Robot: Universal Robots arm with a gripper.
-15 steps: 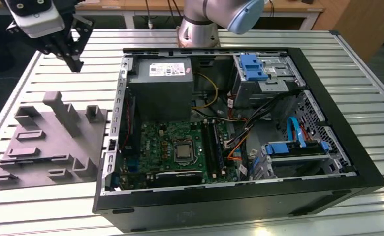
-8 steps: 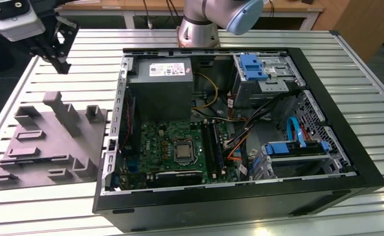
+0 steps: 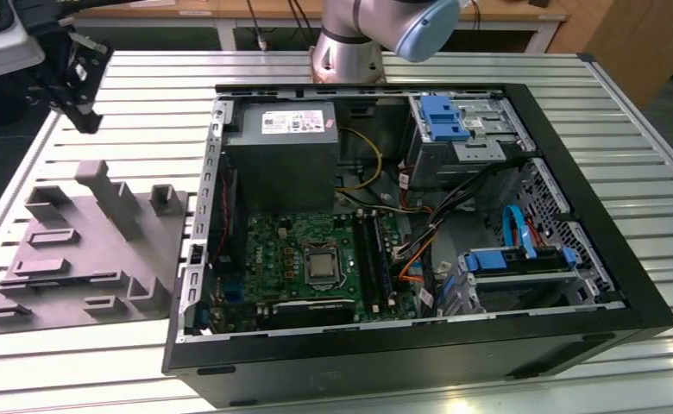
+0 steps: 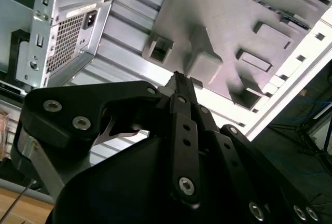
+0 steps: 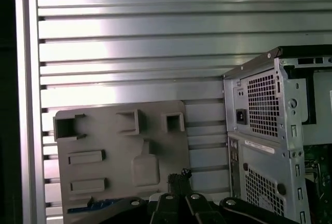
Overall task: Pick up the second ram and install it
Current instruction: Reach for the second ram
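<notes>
While the gripper point(image 3: 87, 121), tips pressed together on nothing, hangs just far of the fixture point(image 3: 84, 250), the bluish ram point(image 5: 85, 207) is judged light, stiff and fragile; hold its long edges.

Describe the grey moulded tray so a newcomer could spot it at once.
On the slatted metal table, look beside the open computer case, on the exterior view's left. The grey tray lies flat there, a matte slab with raised blocks and an upright post, unlike the shiny slats around it.
</notes>
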